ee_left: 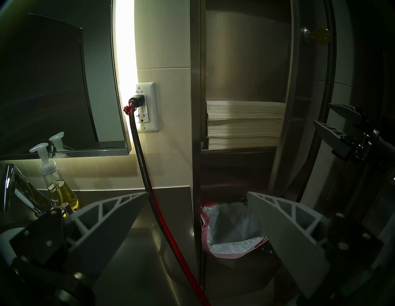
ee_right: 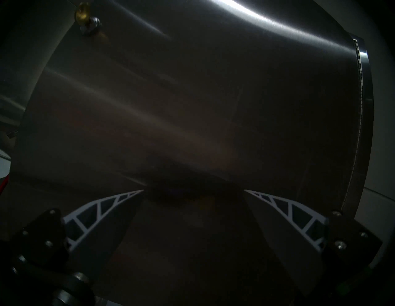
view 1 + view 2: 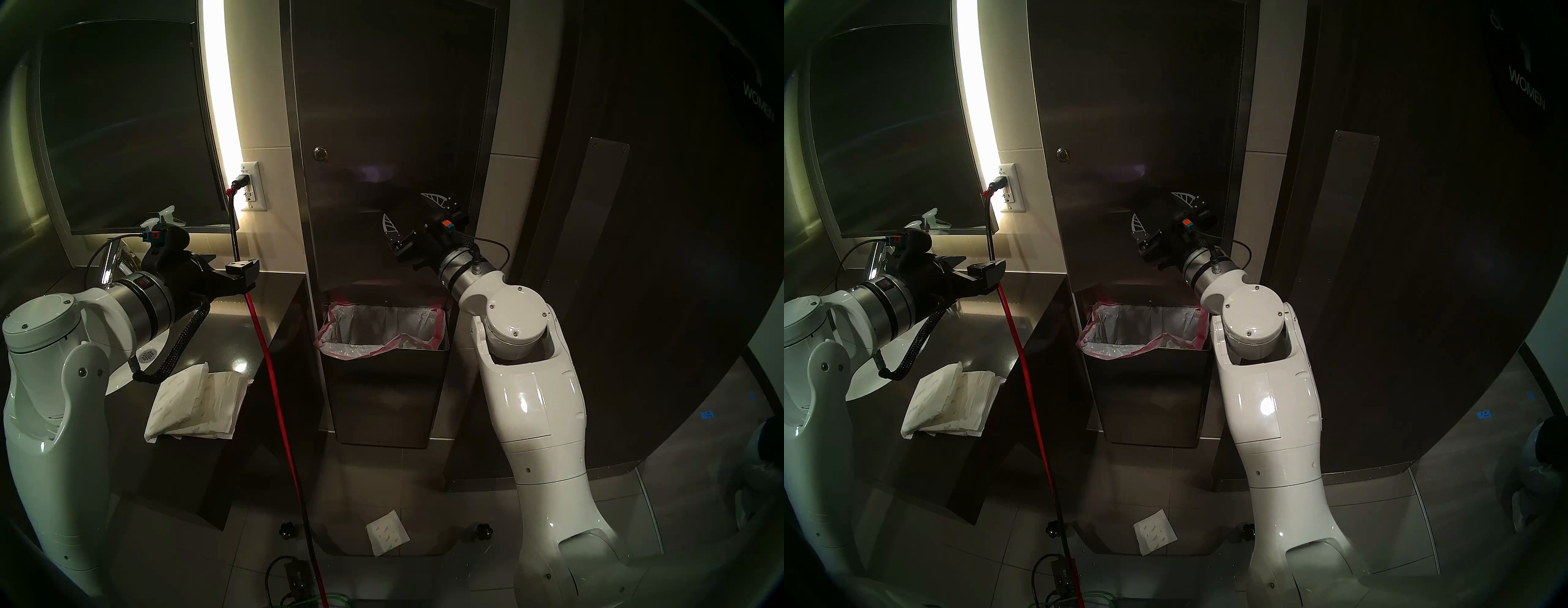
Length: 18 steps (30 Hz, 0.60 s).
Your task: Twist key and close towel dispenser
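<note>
The towel dispenser (image 3: 382,127) is a tall steel wall cabinet. Its long door (image 2: 192,96) stands ajar, and the left wrist view shows a towel stack (image 1: 245,124) inside. The brass key (image 3: 320,153) sticks in the round lock (image 2: 92,24) near the door's free left edge; it also shows in the left wrist view (image 1: 319,35). My right gripper (image 3: 403,206) is open and empty, with its fingertips close to the door's lower face, below and right of the key. I cannot tell if it touches the door. My left gripper (image 1: 198,192) is open and empty over the counter, left of the dispenser.
A red and black cable (image 3: 271,382) hangs from the wall outlet (image 3: 252,187) between my left gripper and the dispenser. Folded paper towels (image 3: 195,399), a soap bottle (image 1: 57,188) and a faucet (image 1: 12,183) are on the counter. The bin with its pink-edged liner (image 3: 331,335) sits below the door. The brown door (image 3: 636,297) is at the right.
</note>
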Available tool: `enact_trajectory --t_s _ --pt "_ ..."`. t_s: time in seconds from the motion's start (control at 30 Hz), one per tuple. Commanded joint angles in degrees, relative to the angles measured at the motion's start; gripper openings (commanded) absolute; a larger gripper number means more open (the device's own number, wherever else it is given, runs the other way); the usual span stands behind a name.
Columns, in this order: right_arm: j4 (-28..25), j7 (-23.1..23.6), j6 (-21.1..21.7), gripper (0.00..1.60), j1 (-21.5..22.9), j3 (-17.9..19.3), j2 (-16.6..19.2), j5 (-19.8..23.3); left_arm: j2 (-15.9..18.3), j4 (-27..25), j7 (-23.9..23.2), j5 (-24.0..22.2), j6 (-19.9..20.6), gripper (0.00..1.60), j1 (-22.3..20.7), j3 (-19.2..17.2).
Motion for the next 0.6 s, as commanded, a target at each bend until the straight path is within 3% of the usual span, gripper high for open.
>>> enact_trajectory --t_s 0.0,0.23,0.37,0.57 --pt "0.18 -4.51 -0.01 1.6 1.81 -1.65 -2.36 0.29 -0.07 -0.2 -0.01 0.07 -0.54 1.6 -0.15 0.06" --pt "1.7 -10.05 1.97 1.6 2.37 -3.88 -2.86 1.84 -0.01 -0.2 0.07 -0.02 -0.61 1.6 -0.11 0.07" --pt "4.35 -14.42 4.1 1.6 4.39 -4.41 -4.11 5.17 0.03 -0.2 0.13 -0.1 -0.56 1.6 -0.11 0.07" --pt "8.85 -18.52 3.83 1.6 7.11 -5.23 -5.96 6.5 0.08 -0.2 0.21 -0.2 -0.56 1.6 -0.1 0.07"
